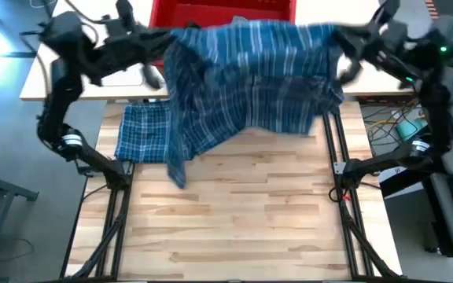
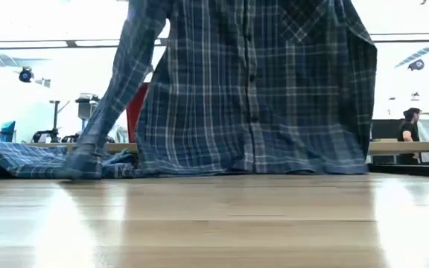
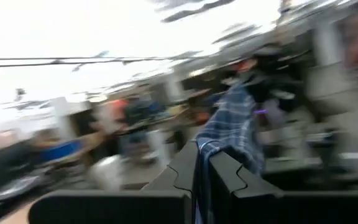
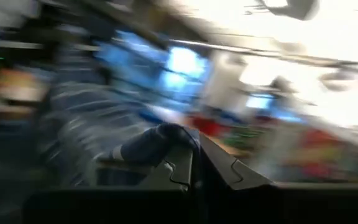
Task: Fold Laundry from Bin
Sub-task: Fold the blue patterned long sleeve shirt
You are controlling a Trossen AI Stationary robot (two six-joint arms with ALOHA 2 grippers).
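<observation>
No readable text or labels — wrist views perhaps too blurred.

shirt [image 1: 250,86] before bin [image 1: 222,12], sleeve on table [image 1: 242,220]

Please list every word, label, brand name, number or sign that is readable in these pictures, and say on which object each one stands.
None: no text can be read in any view.
The plaid shirt shows only its pattern.
The red bin shows no label.
The room behind is too blurred to read.

I see the blue plaid shirt [image 1: 250,75] hanging spread out, one sleeve on the table, before the red bin [image 1: 222,12].
</observation>
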